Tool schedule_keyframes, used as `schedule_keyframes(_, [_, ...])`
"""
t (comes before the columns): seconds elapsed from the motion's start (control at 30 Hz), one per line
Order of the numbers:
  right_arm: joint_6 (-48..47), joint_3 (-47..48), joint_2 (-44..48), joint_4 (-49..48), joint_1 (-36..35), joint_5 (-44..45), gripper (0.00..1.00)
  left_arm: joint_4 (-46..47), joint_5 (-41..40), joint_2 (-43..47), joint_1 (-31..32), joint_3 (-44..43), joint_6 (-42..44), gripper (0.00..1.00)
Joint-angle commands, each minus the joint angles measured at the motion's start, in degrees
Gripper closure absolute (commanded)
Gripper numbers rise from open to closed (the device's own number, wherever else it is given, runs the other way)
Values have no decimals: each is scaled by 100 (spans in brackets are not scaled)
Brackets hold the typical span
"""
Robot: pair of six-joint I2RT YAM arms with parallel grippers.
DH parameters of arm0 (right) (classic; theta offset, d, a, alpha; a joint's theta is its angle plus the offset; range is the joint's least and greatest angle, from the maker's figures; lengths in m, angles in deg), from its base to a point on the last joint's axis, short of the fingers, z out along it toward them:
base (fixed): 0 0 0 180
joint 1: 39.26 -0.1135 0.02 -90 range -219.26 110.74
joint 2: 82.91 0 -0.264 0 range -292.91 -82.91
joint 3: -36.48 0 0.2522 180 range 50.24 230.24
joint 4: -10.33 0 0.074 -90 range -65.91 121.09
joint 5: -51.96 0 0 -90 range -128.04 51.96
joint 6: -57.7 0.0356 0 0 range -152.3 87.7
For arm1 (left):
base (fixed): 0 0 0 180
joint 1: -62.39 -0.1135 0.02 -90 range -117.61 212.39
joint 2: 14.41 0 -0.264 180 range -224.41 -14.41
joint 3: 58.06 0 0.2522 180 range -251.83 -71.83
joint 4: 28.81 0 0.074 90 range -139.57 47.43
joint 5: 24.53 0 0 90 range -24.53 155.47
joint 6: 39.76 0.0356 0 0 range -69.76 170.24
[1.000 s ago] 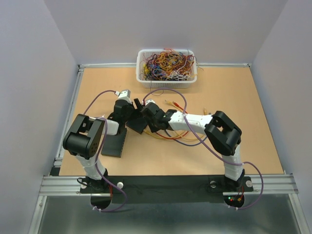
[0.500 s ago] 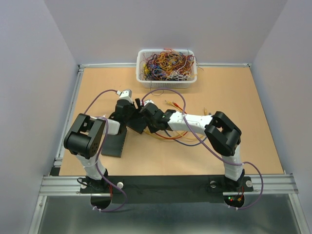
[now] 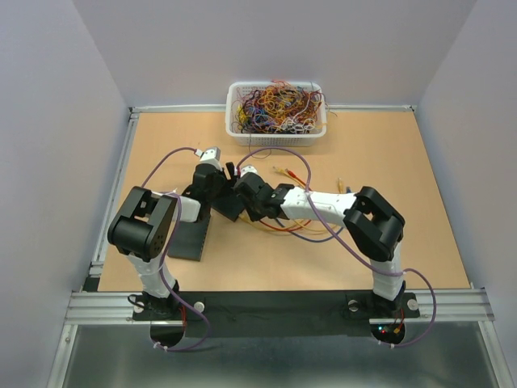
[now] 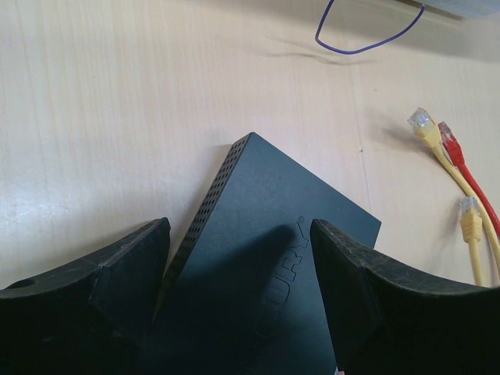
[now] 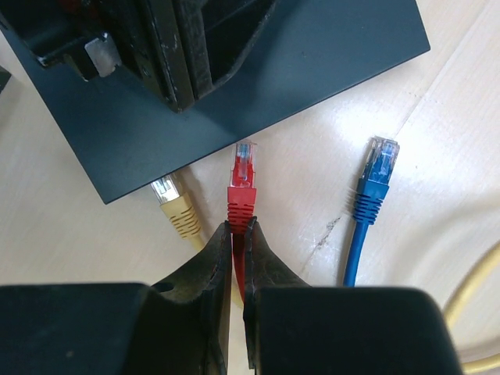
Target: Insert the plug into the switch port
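The right end effector (image 5: 238, 228) is pinched almost shut on a red wire (image 5: 238, 266), just behind the red plug (image 5: 244, 168). In the right wrist view the plug points to 12 o'clock. Its clear tip is right at the edge of the black switch (image 5: 328, 70). I cannot tell if the tip is inside a port.

A blue plug (image 5: 376, 176) lies on the worktop (image 5: 437, 141) at 3 o'clock from the red one. A yellow plug (image 5: 173, 205) lies at 9 o'clock, with its tip by the switch too.

The left end effector (image 4: 241, 234) is spread wide over the top of the switch, one finger on each side. I cannot tell if the fingers touch it.

From above, a white basket (image 3: 275, 136) full of wires (image 3: 279, 105) sits at 12 o'clock on the worktop, well apart from both arms.
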Motion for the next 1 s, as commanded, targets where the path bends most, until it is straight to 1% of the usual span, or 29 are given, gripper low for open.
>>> schedule_keyframes(0.0, [57,-67,322,-347,-50,157,100,-286,217,-164,113,-61,-63,17])
schedule_keyframes(0.4, [-83,74,76,-347,-41,288,100,-278,270,-155,104,-52,-37,18])
schedule_keyframes(0.97, [-57,126,-100,-347,-50,130,99,-242,331,-164,104,-61,-1,18])
